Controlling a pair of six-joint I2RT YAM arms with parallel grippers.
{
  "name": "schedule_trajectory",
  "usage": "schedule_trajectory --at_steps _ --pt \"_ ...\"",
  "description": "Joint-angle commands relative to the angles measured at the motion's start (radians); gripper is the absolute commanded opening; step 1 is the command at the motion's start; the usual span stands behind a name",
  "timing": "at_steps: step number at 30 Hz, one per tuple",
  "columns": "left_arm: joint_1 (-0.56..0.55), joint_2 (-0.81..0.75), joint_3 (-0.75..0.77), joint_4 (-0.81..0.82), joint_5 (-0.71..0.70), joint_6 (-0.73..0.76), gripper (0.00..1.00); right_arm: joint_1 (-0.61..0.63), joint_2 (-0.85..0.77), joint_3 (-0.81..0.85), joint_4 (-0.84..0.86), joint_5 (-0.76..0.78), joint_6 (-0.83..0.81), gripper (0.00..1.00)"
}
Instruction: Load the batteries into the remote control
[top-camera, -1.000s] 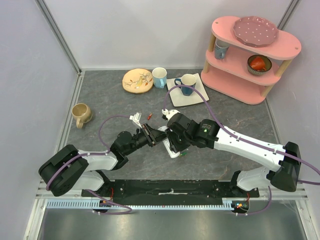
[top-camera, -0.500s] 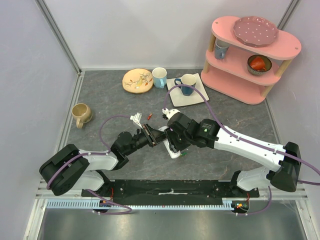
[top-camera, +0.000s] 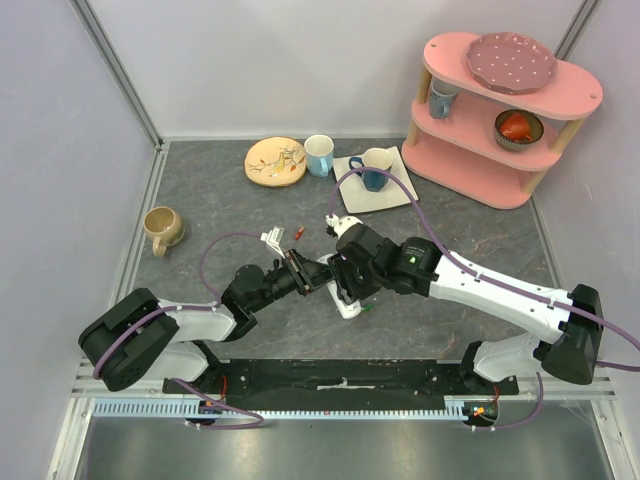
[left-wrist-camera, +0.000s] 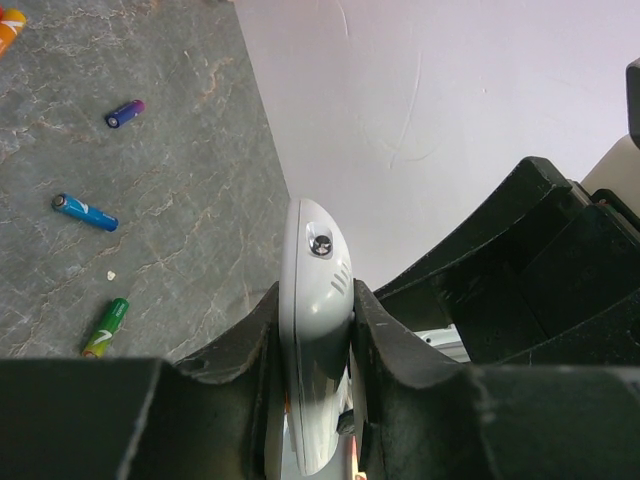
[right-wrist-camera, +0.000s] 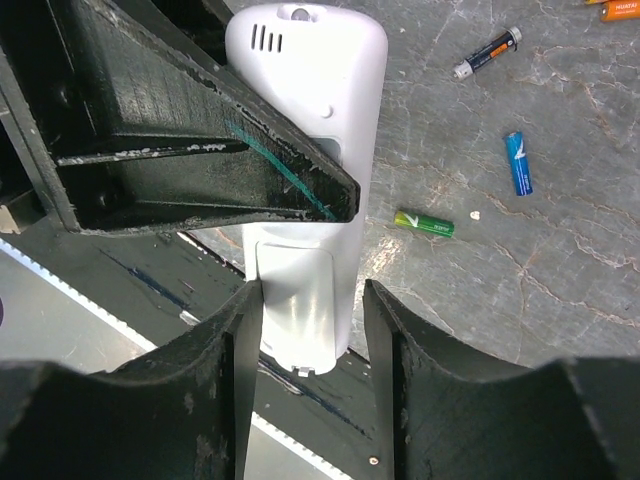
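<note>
The left claw (left-wrist-camera: 316, 305) is clamped shut on the remote control (left-wrist-camera: 312, 250), pinching it between both fingers. The right claw (right-wrist-camera: 310, 295) stands parted astride the remote's near end. The remote's long axis runs straight out between the jaws, with a clear gap on one side. The batteries lie loose on the table (right-wrist-camera: 560, 260), off to the right of that claw: the green battery (right-wrist-camera: 424, 222) nearest, the blue battery (right-wrist-camera: 518, 162) beyond, the dark battery (right-wrist-camera: 487, 52) farthest. I judge the right arm the one free to reach sideways for them.
</note>
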Motion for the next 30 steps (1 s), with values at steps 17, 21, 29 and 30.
schedule_trajectory --at_steps 17,21,29,30 --pt "-0.012 0.035 -0.003 0.104 0.035 -0.034 0.02 -0.012 -0.028 0.045 0.021 0.027 0.012 0.57" --pt "-0.014 0.031 -0.002 0.108 0.040 -0.038 0.02 -0.012 -0.028 0.036 0.021 0.032 0.010 0.57" --pt "-0.014 0.029 0.001 0.115 0.050 -0.044 0.02 -0.013 -0.024 0.030 0.041 0.047 0.012 0.58" --pt "-0.012 0.031 0.001 0.116 0.050 -0.044 0.02 -0.015 -0.022 0.035 0.041 0.049 0.013 0.58"
